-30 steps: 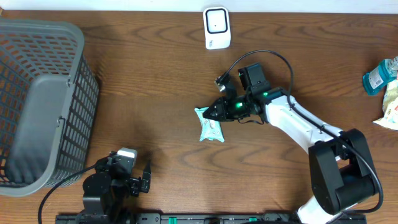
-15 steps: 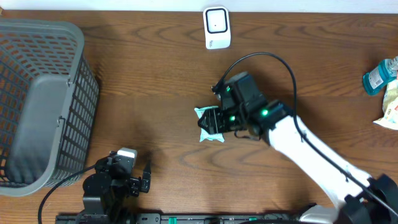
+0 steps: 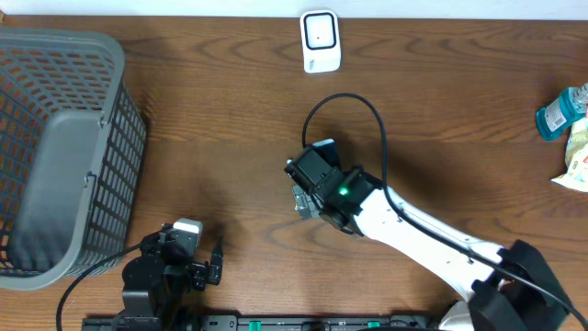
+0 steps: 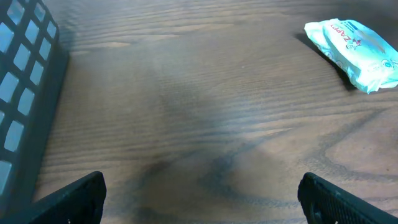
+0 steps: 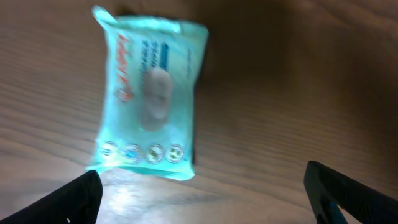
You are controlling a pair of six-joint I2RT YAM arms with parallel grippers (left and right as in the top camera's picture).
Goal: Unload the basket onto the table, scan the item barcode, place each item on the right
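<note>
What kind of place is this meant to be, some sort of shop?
Likely a mock shop checkout on a wooden table: a white barcode scanner at the far edge, a grey mesh basket, and a teal wipes pack lying mid-table.

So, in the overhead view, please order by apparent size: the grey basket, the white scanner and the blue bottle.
1. Grey basket, by far largest.
2-3. White scanner and blue bottle look about alike; the bottle is cut by the frame edge, so I leave them unranked.
</note>
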